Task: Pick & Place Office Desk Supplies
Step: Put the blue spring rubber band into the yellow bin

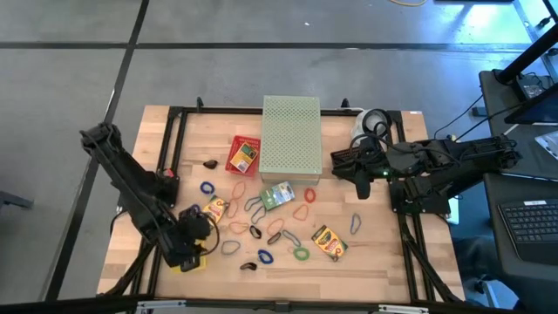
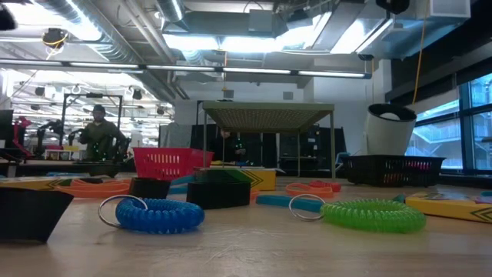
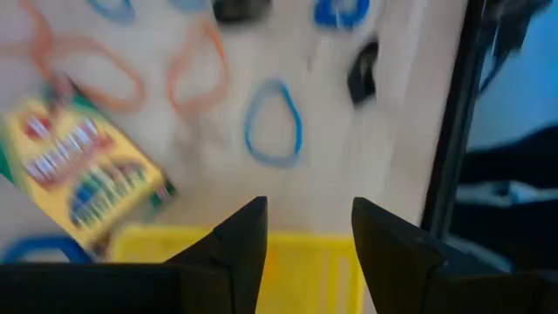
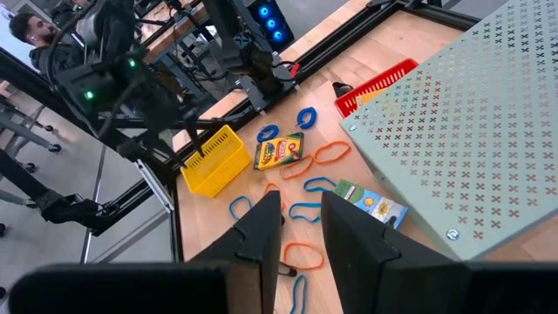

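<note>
No legible text (card boxes seemingly blurred).

The high camera hangs overhead and looks straight down, taking in the whole tabletop and both arms; the low camera sits at tabletop height, very near a blue coiled loop, facing level into the room; the left wrist camera points down, close above a yellow basket; the right wrist camera looks across from farther back and higher, sharing that yellow basket and the pale green perforated box with the overhead view.
</note>
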You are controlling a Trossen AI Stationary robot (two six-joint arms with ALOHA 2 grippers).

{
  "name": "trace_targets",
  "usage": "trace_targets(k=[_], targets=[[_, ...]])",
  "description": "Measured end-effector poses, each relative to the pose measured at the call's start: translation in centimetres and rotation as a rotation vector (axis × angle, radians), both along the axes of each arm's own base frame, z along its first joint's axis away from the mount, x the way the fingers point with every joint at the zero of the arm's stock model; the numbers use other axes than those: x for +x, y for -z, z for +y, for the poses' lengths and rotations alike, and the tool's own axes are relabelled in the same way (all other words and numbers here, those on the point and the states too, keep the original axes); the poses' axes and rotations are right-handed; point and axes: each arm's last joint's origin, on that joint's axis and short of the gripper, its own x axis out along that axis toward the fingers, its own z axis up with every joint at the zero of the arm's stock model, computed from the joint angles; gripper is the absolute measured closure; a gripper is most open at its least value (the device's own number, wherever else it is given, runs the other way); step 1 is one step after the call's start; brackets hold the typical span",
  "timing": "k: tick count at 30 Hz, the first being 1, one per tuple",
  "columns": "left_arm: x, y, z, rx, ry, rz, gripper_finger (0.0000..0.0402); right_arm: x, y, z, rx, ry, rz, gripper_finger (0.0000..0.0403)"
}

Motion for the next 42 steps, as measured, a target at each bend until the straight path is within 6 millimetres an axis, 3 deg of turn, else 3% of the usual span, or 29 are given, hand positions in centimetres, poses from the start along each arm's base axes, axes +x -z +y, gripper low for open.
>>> trace_targets(k=[10, 15, 25, 30, 37, 42], targets=[[4.2, -0.2, 4.1, 0.198, 0.034, -0.089, 0.0244, 0.0, -0.1, 0.0, -0.001, -0.002, -0.011, 0.0317], [6.4, -0.4, 6.7, 0.213, 0.093, -0.105, 0.0242, 0.1, -0.2, 0.0, 0.003, -0.002, -0.024, 0.0317], [7.5, 0.1, 12.0, 0.194, -0.033, 0.05, 0.0229, 0.1, -0.3, 0.0, 0.005, 0.004, -0.036, 0.0317], [7.9, 0.1, 12.6, 0.194, 0.12, 0.029, 0.0227, 0.2, -0.4, 0.0, -0.003, 0.021, -0.041, 0.0317], [9.9, 1.4, 11.5, 0.155, 0.281, -0.015, 0.0237, 0.2, -0.4, -0.1, -0.006, 0.03, -0.047, 0.0317], [10.2, 3.6, 12.7, 0.189, 0.073, 0.187, 0.0234, 0.2, -0.6, 0.0, 0.001, 0.031, -0.067, 0.0317]])
